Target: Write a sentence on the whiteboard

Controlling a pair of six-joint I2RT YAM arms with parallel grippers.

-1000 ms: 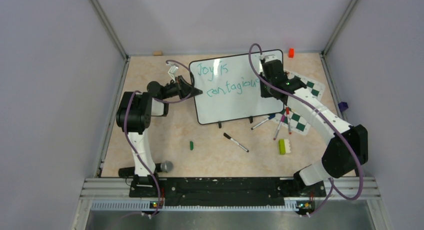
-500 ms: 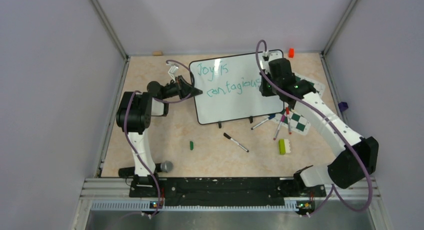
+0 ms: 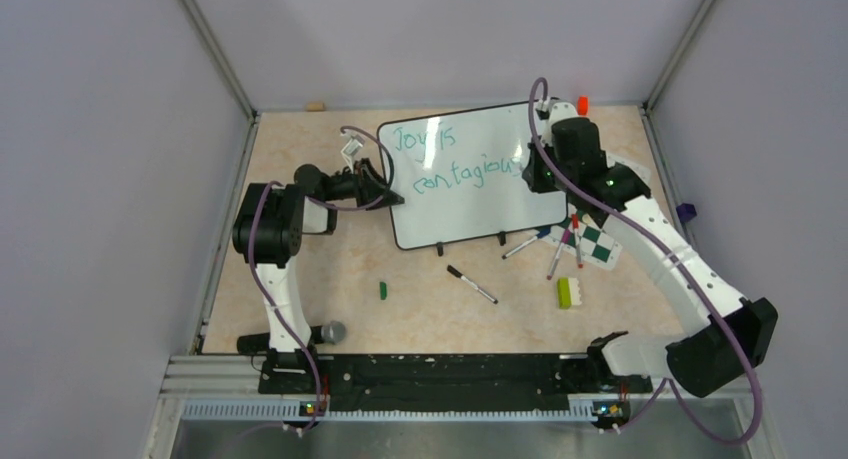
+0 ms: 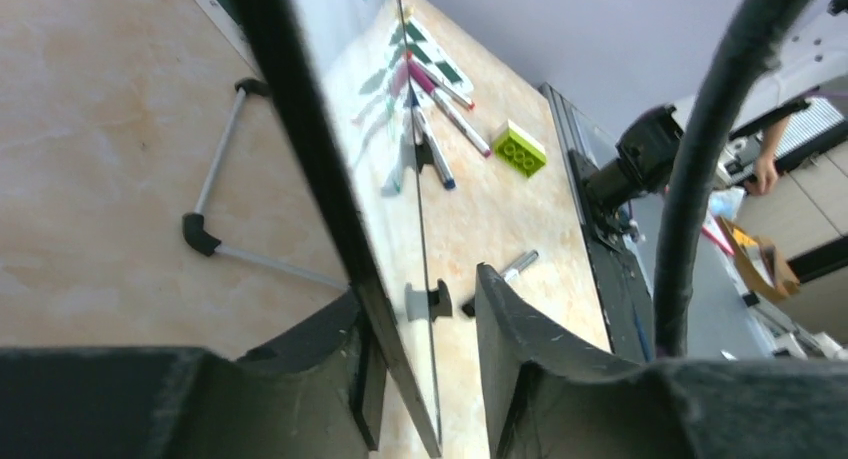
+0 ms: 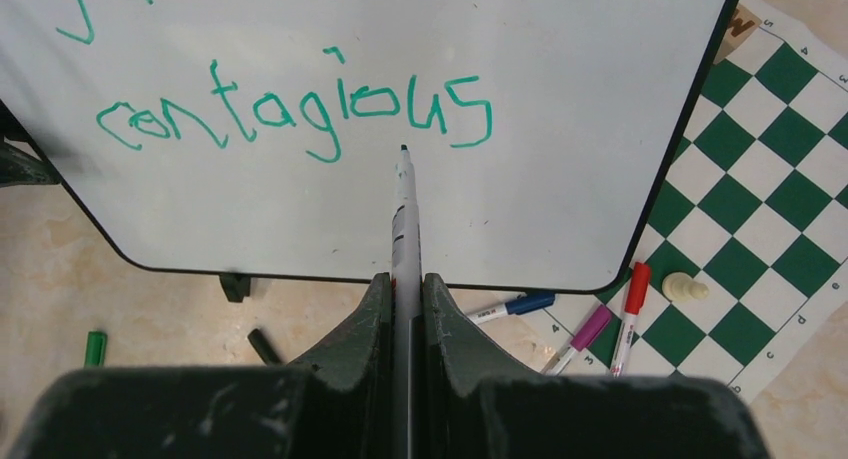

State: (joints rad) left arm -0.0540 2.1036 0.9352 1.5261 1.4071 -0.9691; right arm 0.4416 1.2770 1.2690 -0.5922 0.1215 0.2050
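Observation:
The whiteboard (image 3: 470,204) stands propped at the back of the table, black-framed, with the teal sentence (image 3: 440,159) "Joy is contagious" in two lines. In the right wrist view the word "contagious" (image 5: 300,109) sits just above the tip of a white-barrelled marker (image 5: 405,209). My right gripper (image 5: 405,279) is shut on that marker, hovering off the board's right side (image 3: 535,174). My left gripper (image 4: 418,289) straddles the board's left frame edge (image 4: 300,129), open, one finger against the back and the other apart from the face.
A green-and-white chess mat (image 3: 605,241) lies right of the board, with coloured markers (image 3: 560,254) and a white pawn (image 5: 685,287) on it. A black marker (image 3: 471,284), green cap (image 3: 382,290), lime brick (image 3: 565,292) and orange block (image 3: 582,105) lie on the table.
My right arm has risen, carrying the marker off the board's face. My left jaws have parted from their grip on the board's left edge.

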